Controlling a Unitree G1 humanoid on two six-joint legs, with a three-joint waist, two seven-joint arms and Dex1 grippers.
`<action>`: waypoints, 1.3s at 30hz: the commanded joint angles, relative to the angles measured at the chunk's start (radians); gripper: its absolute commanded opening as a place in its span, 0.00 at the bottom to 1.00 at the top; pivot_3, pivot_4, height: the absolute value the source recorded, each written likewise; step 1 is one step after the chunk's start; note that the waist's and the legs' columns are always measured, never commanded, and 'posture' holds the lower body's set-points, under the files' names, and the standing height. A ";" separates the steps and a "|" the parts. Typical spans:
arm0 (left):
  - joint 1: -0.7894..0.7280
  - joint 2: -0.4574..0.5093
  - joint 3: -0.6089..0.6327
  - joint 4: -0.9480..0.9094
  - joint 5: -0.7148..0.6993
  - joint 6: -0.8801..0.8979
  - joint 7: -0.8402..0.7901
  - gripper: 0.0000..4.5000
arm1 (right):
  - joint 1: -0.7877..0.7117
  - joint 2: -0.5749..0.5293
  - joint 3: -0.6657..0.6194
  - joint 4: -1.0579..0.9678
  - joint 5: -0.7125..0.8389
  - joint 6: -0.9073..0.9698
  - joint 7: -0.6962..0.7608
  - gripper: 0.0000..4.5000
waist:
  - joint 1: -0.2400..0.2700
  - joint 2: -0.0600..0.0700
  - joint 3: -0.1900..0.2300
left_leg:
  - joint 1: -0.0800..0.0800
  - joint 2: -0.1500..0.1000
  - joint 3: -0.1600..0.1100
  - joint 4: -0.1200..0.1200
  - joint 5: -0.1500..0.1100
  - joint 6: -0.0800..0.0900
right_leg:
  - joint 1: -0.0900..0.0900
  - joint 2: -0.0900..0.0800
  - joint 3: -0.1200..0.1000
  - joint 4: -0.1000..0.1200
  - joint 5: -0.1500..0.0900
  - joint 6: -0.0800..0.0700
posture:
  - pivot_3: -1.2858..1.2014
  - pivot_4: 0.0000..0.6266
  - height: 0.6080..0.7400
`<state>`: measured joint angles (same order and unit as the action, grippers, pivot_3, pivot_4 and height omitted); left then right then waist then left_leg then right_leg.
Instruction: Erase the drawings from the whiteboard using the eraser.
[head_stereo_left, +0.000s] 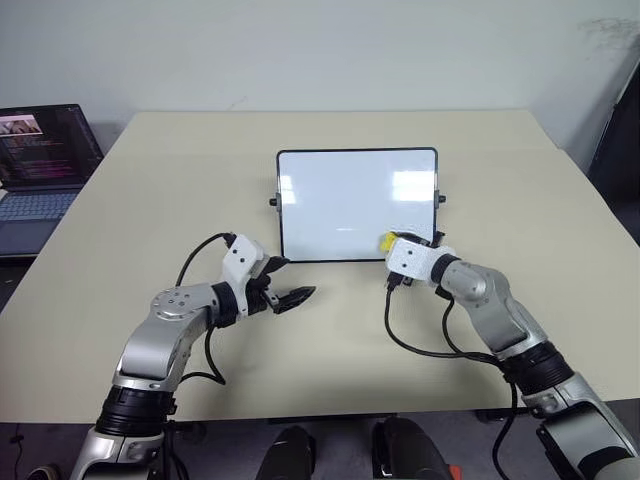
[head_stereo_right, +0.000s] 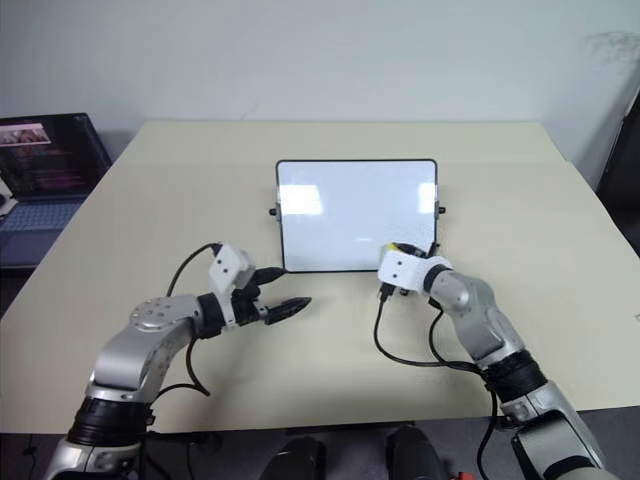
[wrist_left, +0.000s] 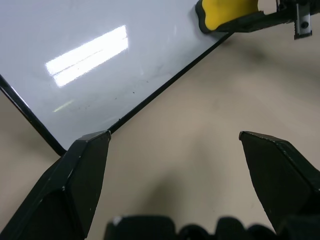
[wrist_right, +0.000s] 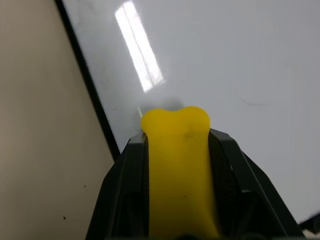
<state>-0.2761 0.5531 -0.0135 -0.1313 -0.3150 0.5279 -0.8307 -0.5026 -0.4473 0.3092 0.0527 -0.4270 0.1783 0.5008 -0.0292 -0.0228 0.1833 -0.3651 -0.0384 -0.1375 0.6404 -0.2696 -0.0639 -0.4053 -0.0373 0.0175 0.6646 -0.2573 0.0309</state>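
Yellow eraser (wrist_right: 177, 165) over whiteboard (wrist_right: 240, 65) corner

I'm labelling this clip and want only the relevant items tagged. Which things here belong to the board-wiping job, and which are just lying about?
Belongs to the job:
- whiteboard
- eraser, clamped in the right tool
- left tool, open near the board's edge

Just lying about:
- laptop
- table

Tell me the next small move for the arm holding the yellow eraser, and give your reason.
Probably one short wipe inward from the near right corner. The right gripper is shut on the small yellow oblong eraser, over the glossy white black-framed whiteboard. A faint thin mark shows just beyond the eraser's tip; otherwise the board looks clean. The left gripper hangs open near the board's near left corner.
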 joint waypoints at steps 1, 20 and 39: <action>-0.019 0.016 -0.005 -0.065 -0.034 0.003 -0.034 1.00 | 0.028 0.029 -0.103 -0.174 0.084 0.092 0.007 0.28 | 0.000 0.000 0.000 | 0.000 0.000 0.000 0.000 0.000 0.000 | 0.000 0.000 0.000 0.000 0.000 0.000 | 0.52 0.24 1.00; -0.352 -0.084 -0.232 0.011 -0.007 -0.076 -0.215 1.00 | 0.316 0.121 -0.607 -0.489 0.337 0.606 -0.157 0.28 | -0.004 0.001 0.001 | -0.001 -0.001 0.002 -0.002 -0.001 0.001 | 0.000 0.000 0.001 -0.001 -0.002 0.003 | 0.52 0.24 1.00; -0.362 -0.121 -0.260 0.047 0.014 -0.100 -0.218 1.00 | 0.212 0.178 -0.594 -0.299 0.481 0.640 -0.266 0.28 | -0.003 0.002 0.001 | -0.001 -0.001 0.002 -0.001 -0.001 0.001 | 0.000 0.001 0.002 0.000 -0.001 0.003 | 0.52 0.24 1.00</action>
<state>-0.6390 0.4240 -0.3041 -0.0409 -0.2918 0.4301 -1.0531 -0.2669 -0.2672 -0.2576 -0.2420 0.0347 0.8527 0.2512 -0.0324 -0.0211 0.1843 -0.3656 -0.0394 -0.1354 0.6391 -0.2704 -0.0628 -0.4055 -0.0360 0.0196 0.6643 -0.2588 0.0334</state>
